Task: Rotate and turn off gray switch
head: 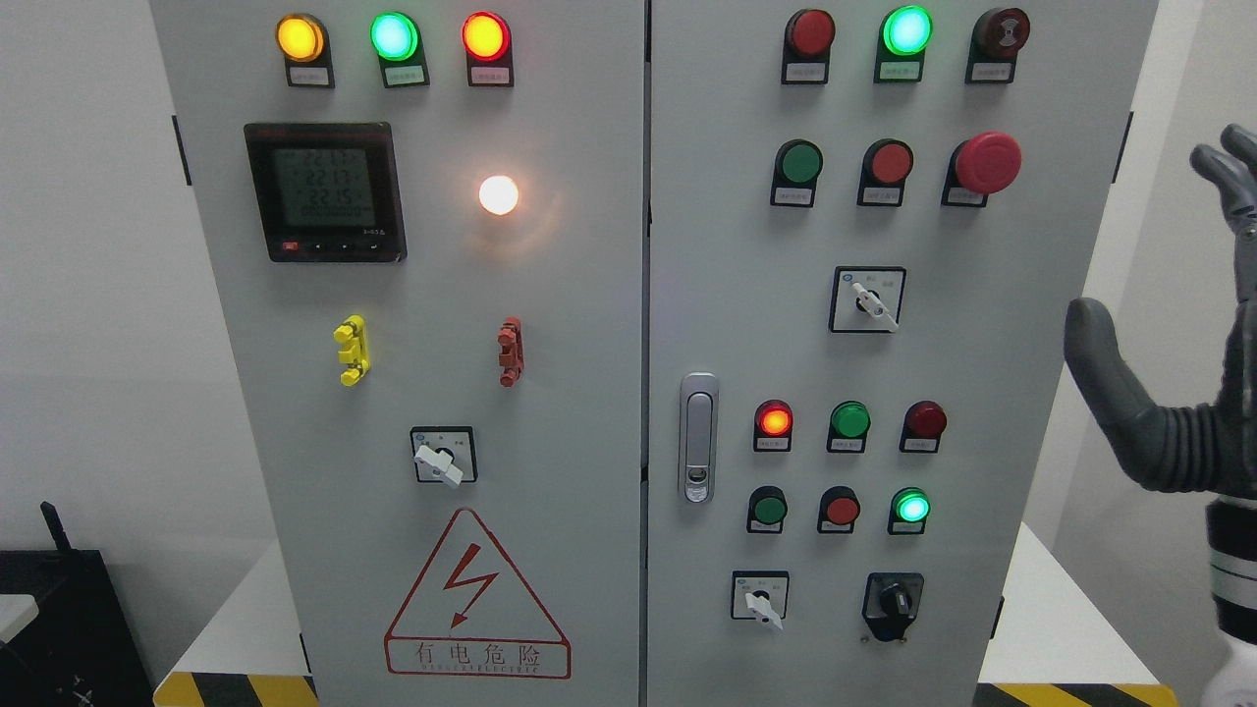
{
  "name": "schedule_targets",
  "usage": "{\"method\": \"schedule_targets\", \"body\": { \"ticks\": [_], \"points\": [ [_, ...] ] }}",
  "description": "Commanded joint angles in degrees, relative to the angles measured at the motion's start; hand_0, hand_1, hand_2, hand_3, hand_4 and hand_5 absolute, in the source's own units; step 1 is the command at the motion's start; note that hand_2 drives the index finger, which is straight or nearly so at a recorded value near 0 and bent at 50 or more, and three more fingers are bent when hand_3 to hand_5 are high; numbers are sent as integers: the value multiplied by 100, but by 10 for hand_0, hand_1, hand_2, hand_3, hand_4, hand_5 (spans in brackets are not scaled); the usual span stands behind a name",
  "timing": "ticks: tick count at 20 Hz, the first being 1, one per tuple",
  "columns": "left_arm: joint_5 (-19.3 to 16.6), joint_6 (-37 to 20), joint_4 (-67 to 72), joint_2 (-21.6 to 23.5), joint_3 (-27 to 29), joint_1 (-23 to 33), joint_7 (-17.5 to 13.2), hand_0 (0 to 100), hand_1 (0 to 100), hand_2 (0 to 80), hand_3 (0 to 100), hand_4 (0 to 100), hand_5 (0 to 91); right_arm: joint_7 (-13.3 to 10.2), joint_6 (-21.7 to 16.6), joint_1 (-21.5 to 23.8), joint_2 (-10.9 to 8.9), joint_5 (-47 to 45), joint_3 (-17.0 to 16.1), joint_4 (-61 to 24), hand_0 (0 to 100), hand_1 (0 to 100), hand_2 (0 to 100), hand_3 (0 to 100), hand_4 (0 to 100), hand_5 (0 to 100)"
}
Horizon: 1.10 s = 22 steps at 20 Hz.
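Gray switch (870, 300) | well left of right hand (1169, 393) | fingers (1228, 172) spread, empty

A digital meter (325, 191) glows beside a lit white lamp (498, 194) — red mushroom button (987, 162) far right.

A gray control cabinet (609, 393) stands on a white platform (245, 619) edged with yellow-black hazard tape (236, 689).

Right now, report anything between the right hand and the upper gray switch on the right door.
Nothing visible. The right hand is raised and open beyond the right edge of the door; only bare door face lies between it and the switch.
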Motion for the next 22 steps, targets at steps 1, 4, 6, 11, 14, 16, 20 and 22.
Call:
{"method": "schedule_targets", "body": {
  "ticks": [1, 4, 6, 11, 14, 16, 20, 22],
  "points": [
    [0, -2, 79, 0, -9, 0, -17, 120, 389, 0, 0, 0, 0, 19, -2, 10, 141, -9, 16, -9, 381, 259, 0, 0, 0, 0],
    [0, -2, 79, 0, -9, 0, -25, 120, 389, 0, 0, 0, 0, 20, -2, 1, 141, -1, 16, -9, 378, 260, 0, 0, 0, 0],
    [0, -2, 79, 0, -9, 0, -25, 120, 389, 0, 0, 0, 0, 20, -2, 1, 149, -9, 16, -9, 375, 264, 0, 0, 0, 0],
    [0, -2, 79, 0, -9, 0, -25, 120, 389, 0, 0, 0, 0, 37, 7, 1, 141, -1, 16, -9, 370, 269, 0, 0, 0, 0],
    [0, -2, 79, 0, -9, 0, -25, 120, 389, 0, 0, 0, 0, 37, 42, -7, 150, -9, 16, 0, 370, 268, 0, 0, 0, 0],
    [0, -2, 79, 0, -9, 0, -17, 120, 389, 0, 0, 0, 0, 37, 51, 1, 158, -9, 42, 9, 372, 265, 0, 0, 0, 0],
    [0, -2, 79, 0, -9, 0, -17, 120, 389, 0, 0, 0, 0, 20, 77, -16, 185, -1, 121, 44, 383, 243, 50, 229, 235, 97],
    [0, -2, 79, 0, -9, 0, -17, 120, 389, 0, 0, 0, 0, 20, 68, -34, 220, -1, 147, 96, 379, 234, 81, 362, 296, 236]
  ]
}}
